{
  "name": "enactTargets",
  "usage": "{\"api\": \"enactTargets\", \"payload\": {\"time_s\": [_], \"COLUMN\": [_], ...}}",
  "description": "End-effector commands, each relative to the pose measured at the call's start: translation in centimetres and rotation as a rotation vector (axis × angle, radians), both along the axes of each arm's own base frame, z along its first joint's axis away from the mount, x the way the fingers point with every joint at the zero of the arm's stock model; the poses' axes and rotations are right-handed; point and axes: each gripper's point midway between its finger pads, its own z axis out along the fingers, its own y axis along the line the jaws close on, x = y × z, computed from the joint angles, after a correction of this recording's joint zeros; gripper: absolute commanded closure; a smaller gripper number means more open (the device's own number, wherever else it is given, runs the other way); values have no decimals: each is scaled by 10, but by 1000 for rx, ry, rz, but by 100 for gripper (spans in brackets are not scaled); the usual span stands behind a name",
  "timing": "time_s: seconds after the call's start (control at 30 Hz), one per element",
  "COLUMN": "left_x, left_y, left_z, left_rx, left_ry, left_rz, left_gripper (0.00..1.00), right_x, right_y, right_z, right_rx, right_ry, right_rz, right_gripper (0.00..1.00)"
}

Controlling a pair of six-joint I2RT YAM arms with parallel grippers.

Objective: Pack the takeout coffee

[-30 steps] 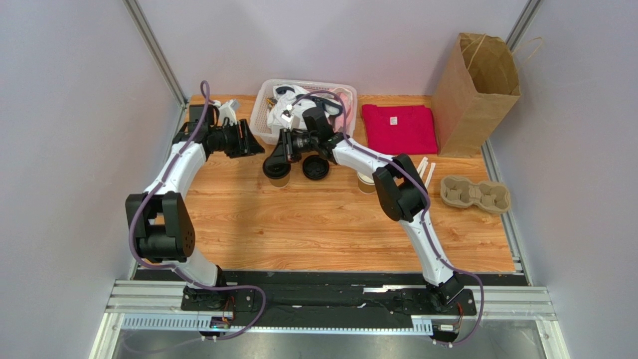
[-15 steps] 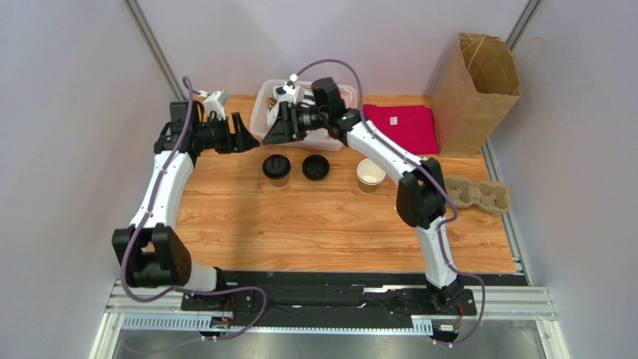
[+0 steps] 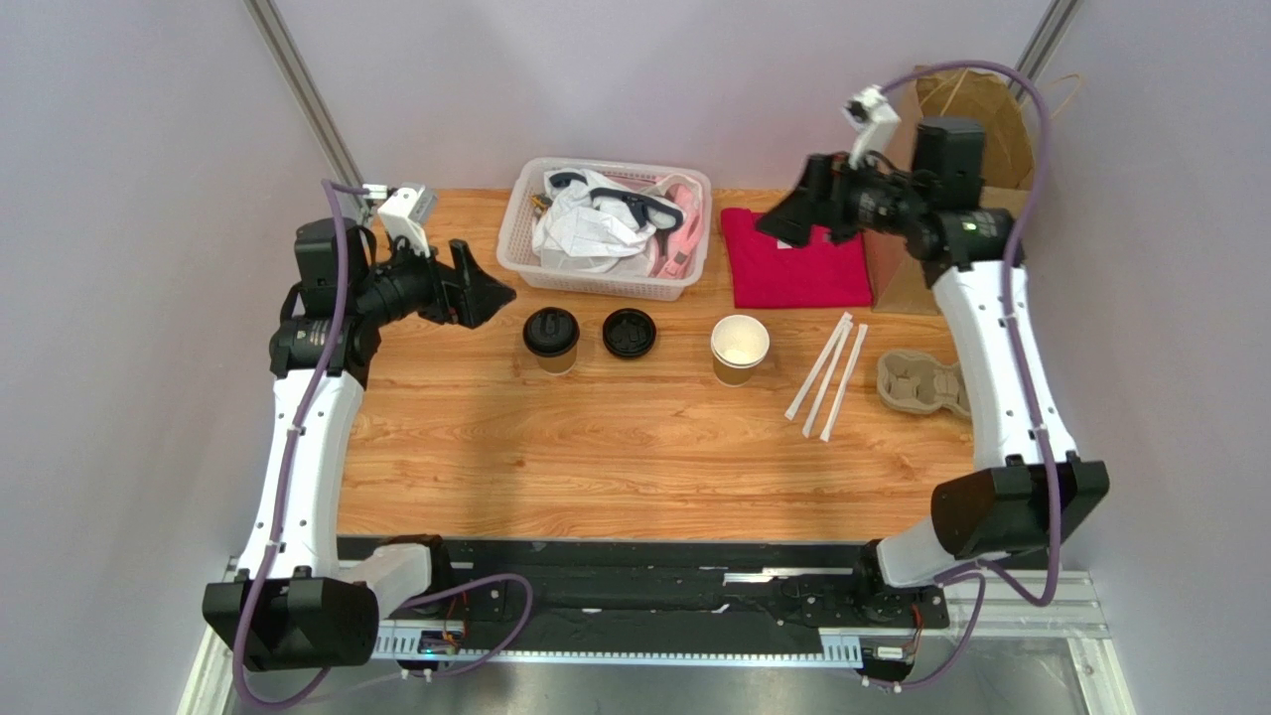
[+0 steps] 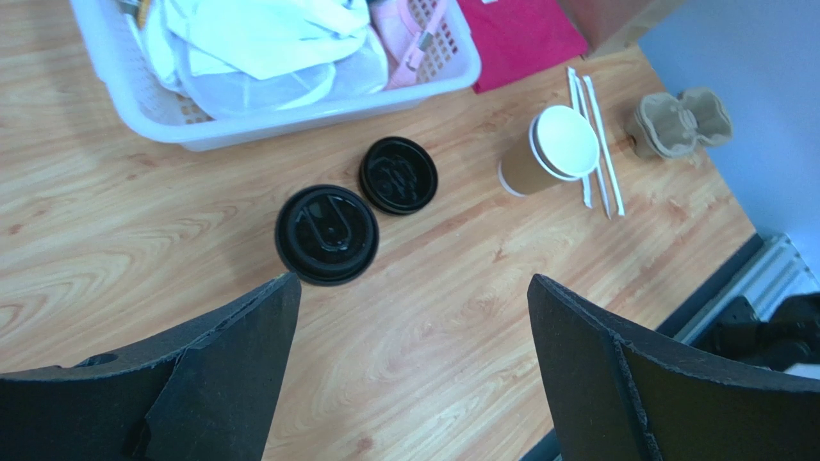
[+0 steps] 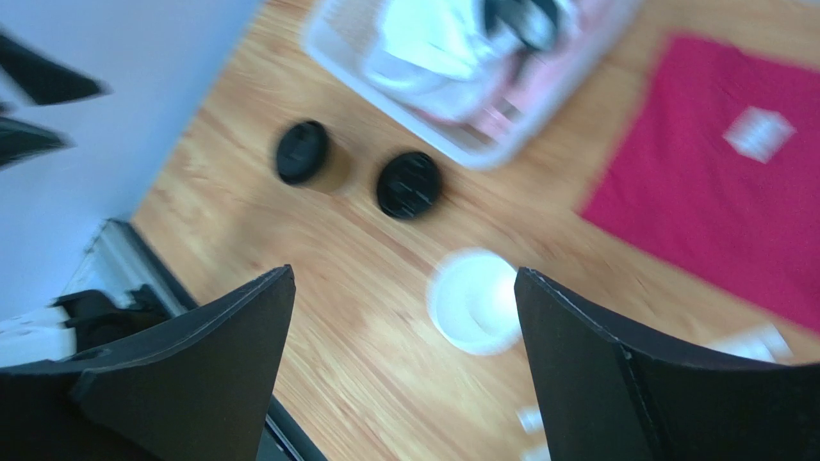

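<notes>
The takeout coffee (image 3: 551, 338), a brown paper cup with a black lid, stands alone on the wooden table (image 3: 597, 447) in front of the basket; it also shows in both wrist views (image 4: 327, 233) (image 5: 303, 154). My left gripper (image 3: 485, 288) hovers to its left, raised, open and empty (image 4: 412, 280). My right gripper (image 3: 779, 224) is high over the red cloth, far from the cup, open and empty (image 5: 402, 273). A loose black lid (image 3: 628, 332) lies just right of the coffee. A lidless paper cup (image 3: 739, 347) stands further right.
A white basket (image 3: 522, 246) of crumpled items sits at the back. A red cloth (image 3: 798, 268) lies beside it, with the brown paper bag (image 3: 977, 164) at the back right. Three white straws (image 3: 828, 373) and a pulp cup tray (image 3: 925, 383) lie on the right.
Both grippers have left the lidded cup and opened wide. The right arm swung up and far right toward the bag. The left arm drew back left and rose.
</notes>
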Motion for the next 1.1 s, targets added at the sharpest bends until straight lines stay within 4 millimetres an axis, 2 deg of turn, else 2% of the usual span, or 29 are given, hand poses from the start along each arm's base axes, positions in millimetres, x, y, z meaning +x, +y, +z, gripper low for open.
{"api": "enactTargets", "payload": {"time_s": [0.0, 0.03, 0.07, 0.1, 0.2, 0.27, 0.43, 0.57, 0.67, 0.73, 0.83, 0.87, 1.07], "left_x": [-17, -18, -19, -21, -27, -33, -44, -53, -53, -53, -49, -52, -48], "left_y": [-11, -11, -10, -9, -9, -10, -14, -26, -31, -36, -35, -41, -41], "left_z": [-4, -7, -10, -10, -12, -14, -15, -8, -2, 1, 2, 2, 0], "left_rx": [-10, -9, -2, 7, 19, 21, 38, 19, 16, 19, 27, 25, 23], "left_ry": [8, 18, 21, 11, -1, -1, -18, -25, -21, -21, -17, -13, 7], "left_rz": [-117, -113, -103, -104, -105, -116, -183, -258, -278, -289, -276, -299, -283], "left_gripper": [4, 4, 4, 4, 4, 4, 4, 6, 7, 7, 7, 8, 8], "right_x": [-46, -53, -68, -74, -97, -113, -143, -144, -137, -130, -121, -115, -103], "right_y": [-94, -110, -134, -158, -216, -245, -276, -302, -318, -326, -332, -334, -339], "right_z": [-64, -72, -87, -96, -128, -142, -179, -200, -213, -214, -225, -228, -252], "right_rx": [-229, -272, -309, -417, -569, -647, -826, -982, -1035, -1044, -1030, -1027, -995], "right_ry": [152, 169, 242, 245, 390, 480, 542, 530, 534, 533, 551, 552, 593], "right_rz": [-83, -104, -153, -190, -340, -411, -371, -304, -255, -245, -207, -196, -154], "right_gripper": [10, 11, 11, 12, 18, 25, 32, 38, 44, 48, 50, 51, 56]}}
